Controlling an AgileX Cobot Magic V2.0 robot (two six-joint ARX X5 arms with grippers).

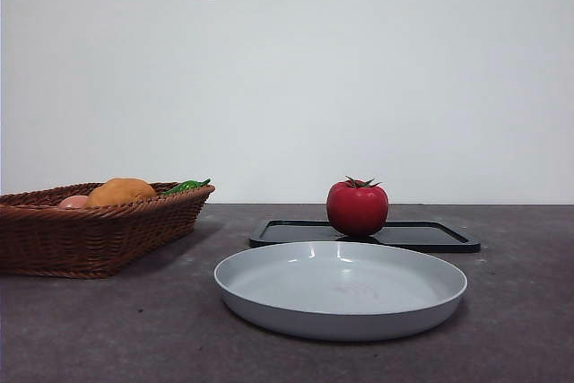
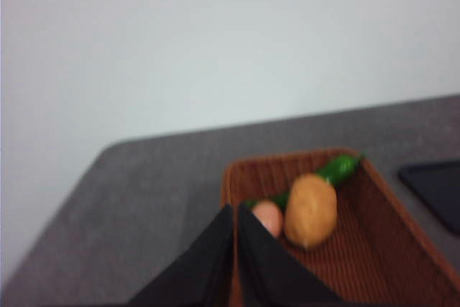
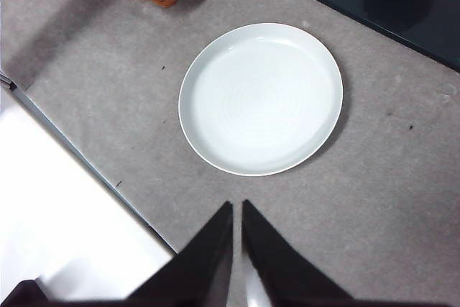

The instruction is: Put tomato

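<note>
At the left of the front view sits a brown wicker basket (image 1: 90, 235) holding an orange-brown rounded item (image 1: 121, 191), a pale pinkish item (image 1: 73, 202) and a green pepper (image 1: 186, 187). Lower centre lies an empty grey plate (image 1: 341, 289). Just behind it, right of centre, the tomato (image 1: 357, 207) stands on a black tray (image 1: 421, 235). The left gripper (image 2: 236, 213) is held short of the basket and the right gripper (image 3: 236, 210) above the table near the plate, both with jaws closed together and holding nothing.
</note>
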